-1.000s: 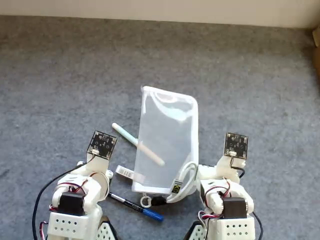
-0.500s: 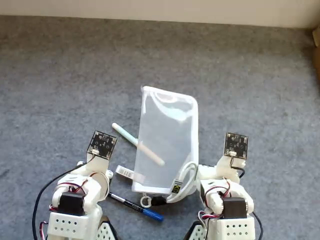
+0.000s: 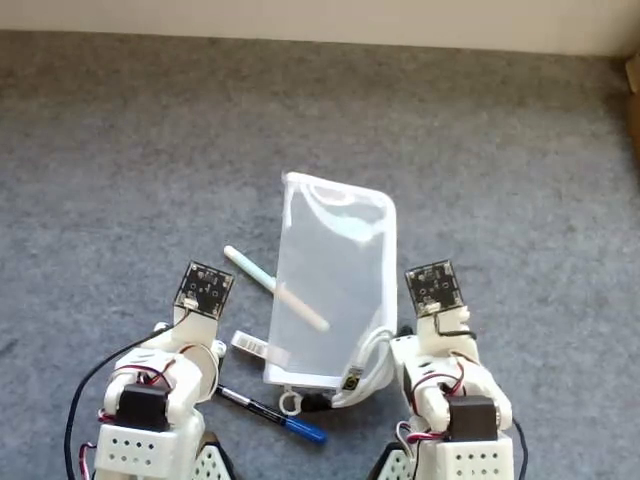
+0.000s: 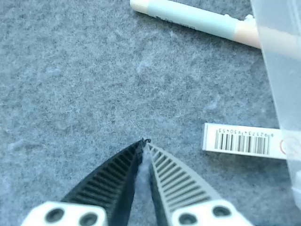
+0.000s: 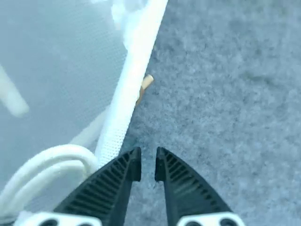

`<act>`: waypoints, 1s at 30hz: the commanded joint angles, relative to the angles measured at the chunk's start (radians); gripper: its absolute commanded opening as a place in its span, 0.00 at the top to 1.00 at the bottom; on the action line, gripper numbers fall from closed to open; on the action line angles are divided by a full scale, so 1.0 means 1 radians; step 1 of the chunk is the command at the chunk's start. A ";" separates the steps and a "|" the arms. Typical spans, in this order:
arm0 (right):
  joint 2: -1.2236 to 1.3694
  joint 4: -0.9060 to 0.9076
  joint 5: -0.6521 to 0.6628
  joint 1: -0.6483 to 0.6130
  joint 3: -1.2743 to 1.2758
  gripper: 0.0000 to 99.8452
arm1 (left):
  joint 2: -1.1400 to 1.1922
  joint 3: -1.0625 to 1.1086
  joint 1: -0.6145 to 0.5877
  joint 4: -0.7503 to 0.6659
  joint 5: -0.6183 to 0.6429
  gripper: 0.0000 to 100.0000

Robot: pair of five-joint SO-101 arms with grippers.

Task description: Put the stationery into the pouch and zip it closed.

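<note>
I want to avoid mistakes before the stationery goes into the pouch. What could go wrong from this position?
The right gripper hangs right beside the pouch edge and its white cord loop; closing there might snag the cord and drag the pouch. The pastel pen lies half overlapped by the pouch, so gripping it could shift the pouch too.

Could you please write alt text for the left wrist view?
The left gripper, fingers shut and empty, hangs over grey carpet. Beyond it lie a pale blue pen, a white barcode label and the edge of a translucent pouch.
</note>
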 commanded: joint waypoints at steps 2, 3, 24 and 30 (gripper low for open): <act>-0.001 0.005 0.020 0.007 -0.137 0.94 | -0.016 0.019 -0.013 0.006 0.006 0.99; 0.001 0.019 0.021 0.005 -0.162 0.94 | -0.016 0.019 -0.013 0.006 0.006 0.99; 0.682 0.303 0.015 -0.142 -0.768 0.84 | -0.016 0.019 -0.013 0.006 0.006 0.99; 0.783 0.375 0.015 -0.251 -0.819 0.84 | -0.016 0.019 -0.013 0.006 0.006 0.99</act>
